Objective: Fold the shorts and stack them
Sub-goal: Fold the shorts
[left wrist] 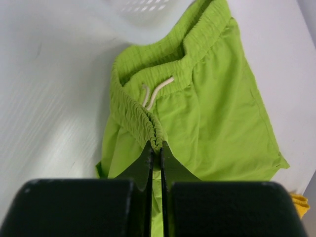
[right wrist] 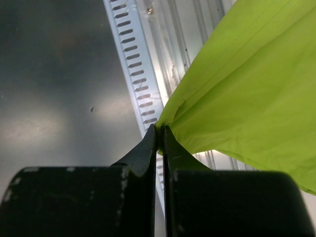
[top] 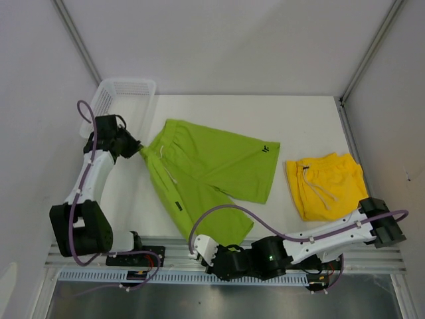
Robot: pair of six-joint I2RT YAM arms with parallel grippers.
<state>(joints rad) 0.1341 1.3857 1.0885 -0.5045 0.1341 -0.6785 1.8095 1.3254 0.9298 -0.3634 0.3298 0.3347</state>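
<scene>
Across the tabletop (top: pixel 299 126) the lime green shorts (top: pixel 212 166) lie spread out, spanning from one end effector to the other. The yellow shorts (top: pixel 325 186) lie folded flat well off to the right of the right end effector, apart from the green pair. Left end effector (left wrist: pixel 156 145): jaws clamped tight on the bunched green waistband, white drawstring (left wrist: pixel 155 91) just ahead of the tips. Right end effector (right wrist: pixel 159 129): jaws pinched closed on a corner of the green fabric, out over the slotted rail (right wrist: pixel 133 64).
</scene>
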